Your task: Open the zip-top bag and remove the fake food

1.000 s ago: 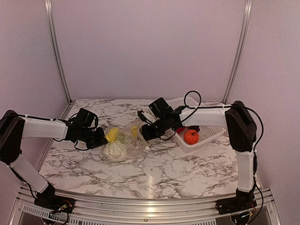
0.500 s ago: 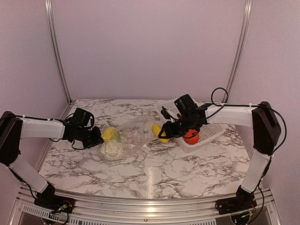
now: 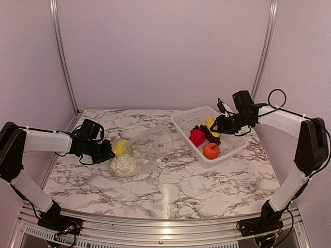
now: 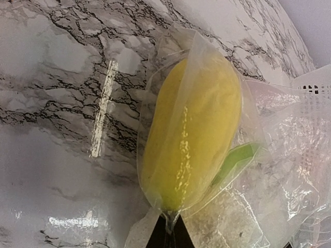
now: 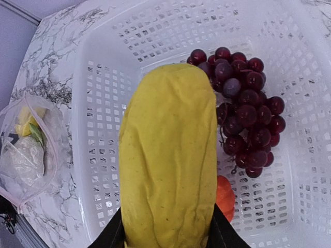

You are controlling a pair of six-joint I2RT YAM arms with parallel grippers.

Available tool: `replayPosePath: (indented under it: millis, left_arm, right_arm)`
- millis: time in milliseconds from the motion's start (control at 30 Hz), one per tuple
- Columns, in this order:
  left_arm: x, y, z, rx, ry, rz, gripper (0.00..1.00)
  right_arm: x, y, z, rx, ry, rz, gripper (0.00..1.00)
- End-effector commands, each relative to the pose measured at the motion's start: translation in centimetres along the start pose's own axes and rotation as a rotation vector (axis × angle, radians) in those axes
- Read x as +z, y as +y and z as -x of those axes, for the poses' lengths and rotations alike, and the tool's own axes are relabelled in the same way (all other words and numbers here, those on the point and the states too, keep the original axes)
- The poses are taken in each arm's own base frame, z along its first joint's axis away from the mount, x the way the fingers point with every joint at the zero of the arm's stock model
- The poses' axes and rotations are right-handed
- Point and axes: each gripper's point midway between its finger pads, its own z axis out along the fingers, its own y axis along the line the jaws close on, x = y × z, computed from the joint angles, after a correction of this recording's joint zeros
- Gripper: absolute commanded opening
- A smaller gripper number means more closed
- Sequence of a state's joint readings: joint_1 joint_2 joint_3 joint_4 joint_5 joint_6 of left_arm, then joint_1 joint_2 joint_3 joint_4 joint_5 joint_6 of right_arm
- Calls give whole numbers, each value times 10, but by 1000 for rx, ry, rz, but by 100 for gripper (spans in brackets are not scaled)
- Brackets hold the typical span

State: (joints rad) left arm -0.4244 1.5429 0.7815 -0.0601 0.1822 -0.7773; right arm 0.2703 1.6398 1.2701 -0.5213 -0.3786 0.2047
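The clear zip-top bag [image 3: 147, 145] lies on the marble table with a yellow toy food [image 3: 121, 148] and a cream-white one [image 3: 124, 165] at its left end. My left gripper [image 3: 106, 153] is shut on the bag's plastic edge [image 4: 173, 219], just left of the yellow food [image 4: 191, 134]. My right gripper [image 3: 220, 125] is shut on a long yellow toy food [image 5: 170, 160] and holds it over the white lattice basket [image 5: 103, 98]. The basket holds a dark purple grape bunch [image 5: 248, 103], an orange food [image 3: 210, 150] and a red one [image 3: 197, 137].
The white basket [image 3: 182, 119] stands at the back right of the table. Metal frame posts [image 3: 61, 51] rise at the back corners, and a metal rail [image 3: 155, 227] runs along the near edge.
My right gripper has pulled the long yellow food out of the bag and carried it right, over the basket. My left gripper has kept its hold on the bag, which now lies flatter.
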Motion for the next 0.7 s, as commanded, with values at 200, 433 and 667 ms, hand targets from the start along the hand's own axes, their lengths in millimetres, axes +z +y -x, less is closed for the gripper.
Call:
replayPosePath:
  millis: [200,433,667]
  left_arm:
    - [5,3,-3,6,18,-5,0]
    - [6,1,-4,14,27,-11,0]
    - [5,-1,-5,17,30,-26,0]
  right_arm:
    - [-9,-81,-26,37,93,-236,53]
    - [-18,-67,-9,12,51,-203,81]
    - [-16,18,15,-71,-34,30,67]
